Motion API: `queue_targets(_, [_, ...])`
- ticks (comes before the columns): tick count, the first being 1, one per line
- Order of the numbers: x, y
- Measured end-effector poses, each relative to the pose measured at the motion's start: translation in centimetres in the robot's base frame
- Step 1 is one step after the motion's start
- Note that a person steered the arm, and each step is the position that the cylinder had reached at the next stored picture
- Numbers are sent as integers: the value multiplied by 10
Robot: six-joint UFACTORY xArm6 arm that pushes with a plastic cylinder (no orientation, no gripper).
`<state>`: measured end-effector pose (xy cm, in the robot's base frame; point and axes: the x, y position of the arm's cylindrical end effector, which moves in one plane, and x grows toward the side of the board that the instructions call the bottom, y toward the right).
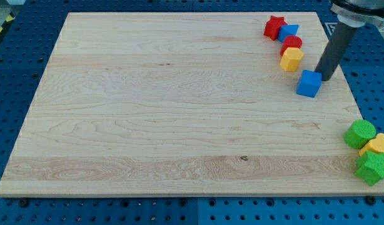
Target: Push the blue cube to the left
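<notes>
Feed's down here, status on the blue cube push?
My tip at blue cube, its right side. Cube near board's right edge. Leftward path clear.

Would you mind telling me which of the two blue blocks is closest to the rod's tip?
The blue cube standing alone, just left of and touching or nearly touching my tip. The other blue block sits higher up, wedged in the cluster beside the red star.

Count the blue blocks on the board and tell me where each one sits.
2. The blue cube sits near the view's right edge, just left of my tip. A second blue block is in the top-right cluster, between the red star and a red block, partly hidden.
</notes>
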<state>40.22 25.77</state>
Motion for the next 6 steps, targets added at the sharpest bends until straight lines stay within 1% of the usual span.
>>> queue_targets(2, [33, 5])
queue_targets(4, [35, -40])
queue_targets(6, [31, -49])
